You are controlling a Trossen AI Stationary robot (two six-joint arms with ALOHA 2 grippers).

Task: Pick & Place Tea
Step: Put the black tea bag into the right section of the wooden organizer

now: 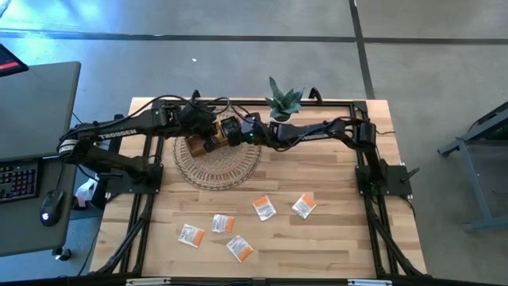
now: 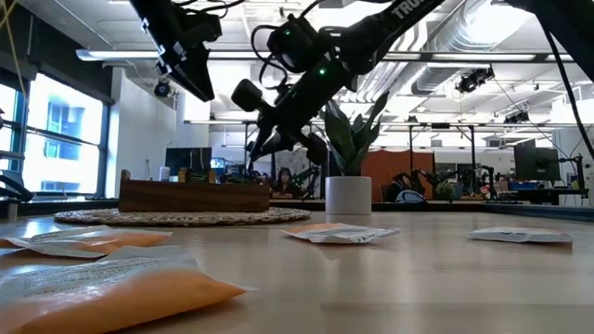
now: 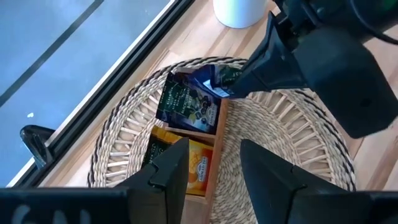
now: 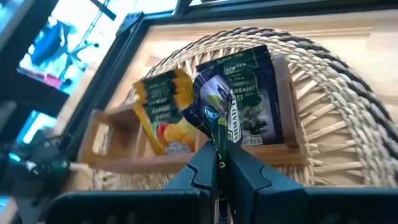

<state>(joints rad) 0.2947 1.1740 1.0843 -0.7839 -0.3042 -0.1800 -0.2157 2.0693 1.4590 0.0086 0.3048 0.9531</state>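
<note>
A brown wooden divided tray rests on a round woven mat at the table's far middle. One compartment holds dark tea sachets, the one beside it yellow-orange sachets. My right gripper hangs over the tray, shut on one dark sachet. My left gripper hovers open just left of it, above the tray, nothing between its fingers. Several orange-and-white sachets lie flat on the near half of the table. My right gripper pinches the dark sachet between its two fingers by one edge. The fingers slant down from the table's right. The sachet sticks out past the fingertips, crumpled, over the dark-sachet compartment; whether its free end touches the sachets below, I cannot tell.
A potted green plant in a white pot stands just right of the mat, close to my right arm. The two grippers are very near each other above the tray. Loose sachets are scattered toward the near edge.
</note>
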